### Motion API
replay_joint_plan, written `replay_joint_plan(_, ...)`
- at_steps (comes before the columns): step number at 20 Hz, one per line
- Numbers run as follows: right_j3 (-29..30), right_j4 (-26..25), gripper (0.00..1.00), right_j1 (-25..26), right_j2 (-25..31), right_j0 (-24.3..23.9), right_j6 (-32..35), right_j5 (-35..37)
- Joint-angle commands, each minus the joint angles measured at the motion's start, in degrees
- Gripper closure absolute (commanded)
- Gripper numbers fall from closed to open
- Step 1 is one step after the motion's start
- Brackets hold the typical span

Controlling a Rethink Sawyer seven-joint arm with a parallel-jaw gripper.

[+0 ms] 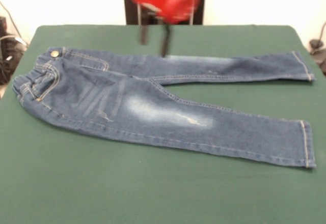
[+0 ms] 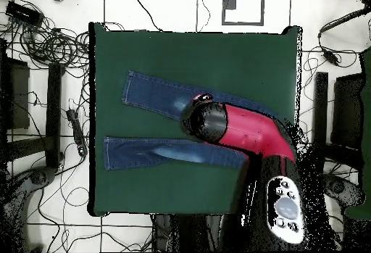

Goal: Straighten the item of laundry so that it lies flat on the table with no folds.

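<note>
Jeans (image 1: 153, 109) lie spread on the table (image 1: 153, 193), waist toward the left of my front view and both legs running out to the right. From where I sit they look flat: the far leg stretches straight toward the right edge, the near leg angles slightly toward the near side, and a wedge of green cloth shows between them. The brass button (image 1: 54, 54) sits at the far left corner of the waist, with the gathered waistband just nearer than it. A pale faded patch marks the near leg's thigh. The jeans lie across the middle of the table; the near and far edges are bare cloth.

Above the far leg, near the crotch, the gripper (image 1: 154, 39) hangs with two dark fingers (image 1: 165, 42) pointing down, set apart and holding nothing. Their tips end just above the denim's far edge; I cannot tell if they touch it. Overhead, the red arm (image 2: 250, 130) reaches across the jeans' waist end, hiding it, and cables litter the floor (image 2: 43, 40) around the table.
</note>
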Motion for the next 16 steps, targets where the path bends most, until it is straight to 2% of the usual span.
replay_joint_plan(1,6.83,-12.01,0.0,0.14,9.99,-10.44,-21.44,-3.7)
replay_joint_plan(4,6.65,-16.65,0.0,0.02,13.58,-15.23,-23.41,-4.21)
replay_joint_plan(7,6.4,-20.07,0.0,0.18,15.71,-18.0,-23.53,-4.52)
replay_joint_plan(16,5.02,-24.63,0.0,2.35,22.71,-23.7,-22.46,-3.36)
